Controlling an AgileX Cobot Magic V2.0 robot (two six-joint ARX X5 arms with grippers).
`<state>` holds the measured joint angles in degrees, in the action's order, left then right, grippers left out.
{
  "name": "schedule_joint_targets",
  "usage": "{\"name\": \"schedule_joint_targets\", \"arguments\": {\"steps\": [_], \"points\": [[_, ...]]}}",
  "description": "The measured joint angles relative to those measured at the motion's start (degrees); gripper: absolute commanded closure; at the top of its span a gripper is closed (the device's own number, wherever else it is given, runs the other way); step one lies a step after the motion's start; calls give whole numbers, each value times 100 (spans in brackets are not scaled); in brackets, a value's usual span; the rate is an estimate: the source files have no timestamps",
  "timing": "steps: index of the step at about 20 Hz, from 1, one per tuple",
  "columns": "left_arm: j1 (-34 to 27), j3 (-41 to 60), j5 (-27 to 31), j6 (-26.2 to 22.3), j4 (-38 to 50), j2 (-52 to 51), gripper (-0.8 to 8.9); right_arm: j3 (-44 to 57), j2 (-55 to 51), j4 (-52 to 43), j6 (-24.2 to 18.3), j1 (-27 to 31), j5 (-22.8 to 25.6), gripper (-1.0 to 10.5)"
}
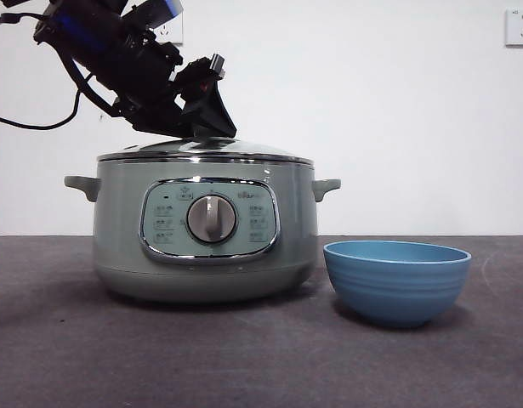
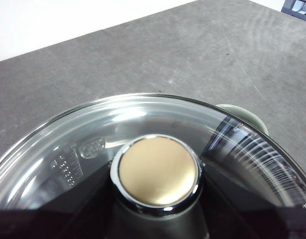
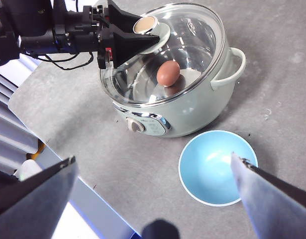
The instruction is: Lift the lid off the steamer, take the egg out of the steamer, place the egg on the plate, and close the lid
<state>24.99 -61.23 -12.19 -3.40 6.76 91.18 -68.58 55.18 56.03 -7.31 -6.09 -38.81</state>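
while the lid (image 1: 206, 150) sits flat on the steamer (image 1: 206, 229), we have our left gripper (image 1: 208, 115) down at the knob (image 3: 145, 24) on top of it, coming in at a slant from the side of the pot. in the right wrist view the two black jaws lie one on each side of the knob, and in the left wrist view the knob fills the middle between them, and they have closed on it. the knob is the only part of the glass that gives a hold, so that is where we reach.

the egg (image 3: 168, 73) lies inside the steamer under the glass, near the middle of the pot, and nothing can get to it until the lid is off. we judge that we are at the first step, with the lift not yet made.

the plate (image 1: 396, 280) stands on the table (image 1: 261, 357) just beside the steamer, apart from it, on the side away from the left arm. our right gripper (image 3: 153, 174) hangs high above that side with its jaws wide apart, looking down on plate and pot; we judge it waits there because it is placed to take the egg and carry it the short way across
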Motion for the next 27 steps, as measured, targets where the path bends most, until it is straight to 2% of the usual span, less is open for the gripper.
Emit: {"name": "schedule_joint_targets", "arguments": {"steps": [6, 14, 19, 24, 27], "points": [[0, 20, 2, 22, 7, -164, 822, 0, 0, -2, 0, 0, 2, 380], [0, 20, 4, 42, -142, -927, 822, 0, 4, -81, 2, 0, 2, 380], [0, 20, 20, 42, -1071, -2284, 822, 0, 243, -723, 271, -122, 4, 379], [0, 20, 122, 98, -2201, -3738, 822, 0, 820, -1666, 702, -785, 50, 379], [0, 20, 442, 151, -2920, -4411, 822, 0, 1298, -2393, 984, -1366, 570, 379]]}}
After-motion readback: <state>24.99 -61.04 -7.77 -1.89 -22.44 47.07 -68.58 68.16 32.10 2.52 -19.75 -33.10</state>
